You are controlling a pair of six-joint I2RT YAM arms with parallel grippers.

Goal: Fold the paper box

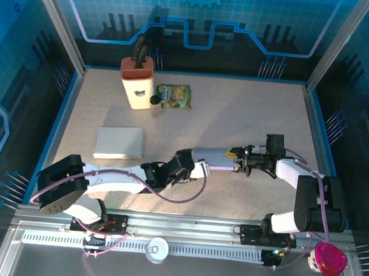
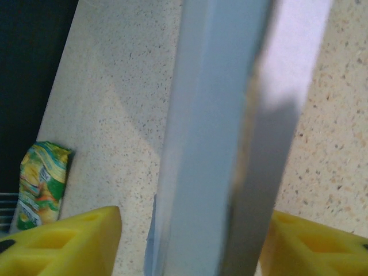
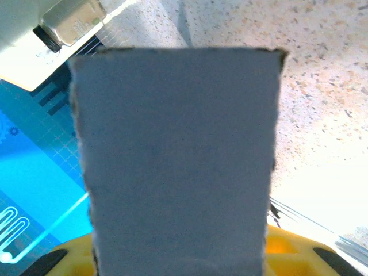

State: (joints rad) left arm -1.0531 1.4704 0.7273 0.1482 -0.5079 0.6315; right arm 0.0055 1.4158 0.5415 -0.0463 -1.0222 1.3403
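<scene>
I have the left arm (image 1: 117, 179) lying low along the near edge of the speckled beige desk (image 1: 250, 111), elbow folded, forearm reaching right. Its claw (image 1: 195, 169) straddles the left end of the flat grey cardboard paper box (image 1: 216, 157). On the left wrist camera, bare desk shows between one yellow finger (image 2: 63, 241) and the cardboard, so these jaws stand open around it, not clamped.

The right arm (image 1: 296, 175) stands up from its base, bends over and reaches left. Its claw (image 1: 237, 158) is closed on the box's right end, and the grey panel juts out from it on the right wrist camera.

The box lies near the desk's middle, bridging the two claws.
</scene>
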